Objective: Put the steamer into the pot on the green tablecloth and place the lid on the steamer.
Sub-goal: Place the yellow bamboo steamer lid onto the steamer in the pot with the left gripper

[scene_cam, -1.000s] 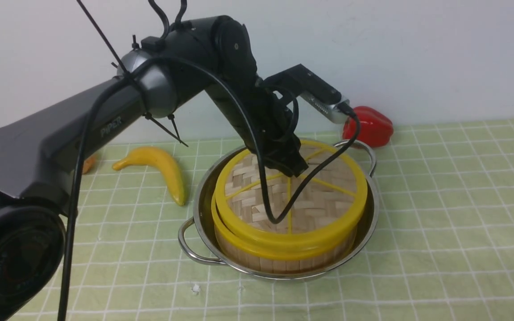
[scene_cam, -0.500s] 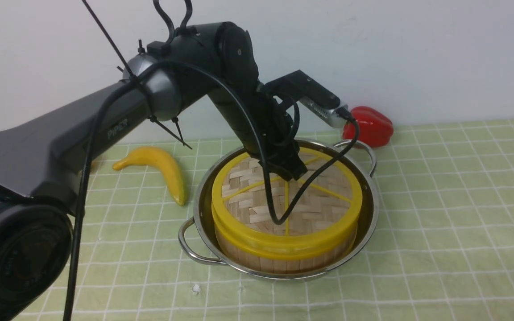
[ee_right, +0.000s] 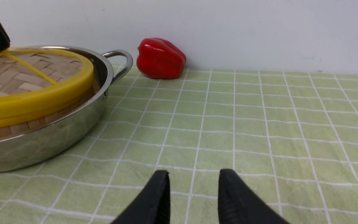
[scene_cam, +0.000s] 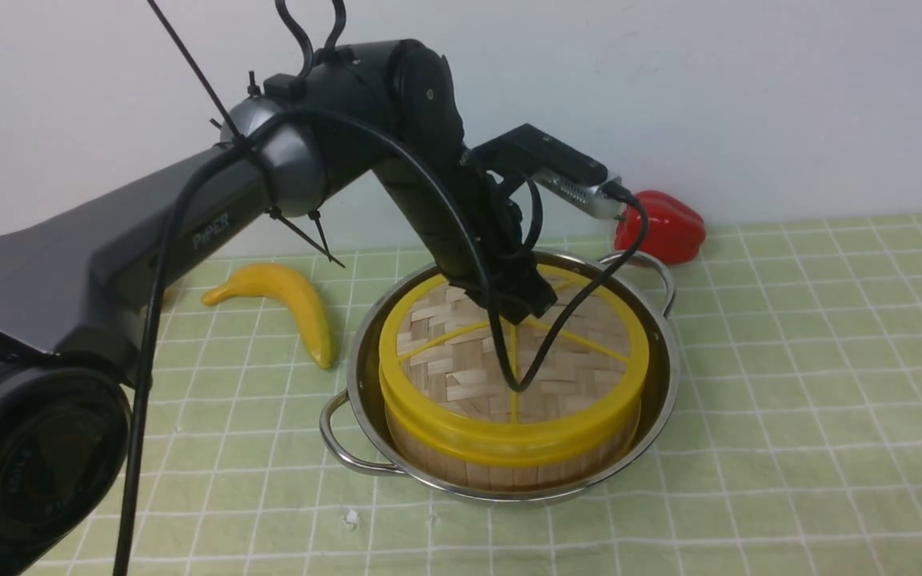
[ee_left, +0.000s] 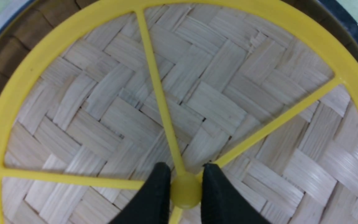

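The steel pot (scene_cam: 667,376) stands on the green tablecloth (scene_cam: 813,360) with the steamer (scene_cam: 509,474) inside it. The lid (scene_cam: 461,368) lies flat on the steamer, yellow rim over yellow rim. My left gripper (scene_cam: 527,308) reaches down onto the lid's middle. In the left wrist view the gripper (ee_left: 185,166) is shut on the lid's yellow hub (ee_left: 185,191), where the spokes meet. My right gripper (ee_right: 193,174) is open and empty, low over the cloth to the right of the pot (ee_right: 42,140). The steamer's contents are hidden under the lid.
A red pepper (scene_cam: 661,228) lies by the back wall, just behind the pot's far handle (scene_cam: 645,268). A yellow banana (scene_cam: 293,300) lies on the cloth left of the pot. The left arm's black cable (scene_cam: 545,352) hangs over the lid.
The lid, a second ago tilted and offset to the right on the steamer, has shifted left and settled flat on its rim. The left gripper moved with it, still gripping the hub.
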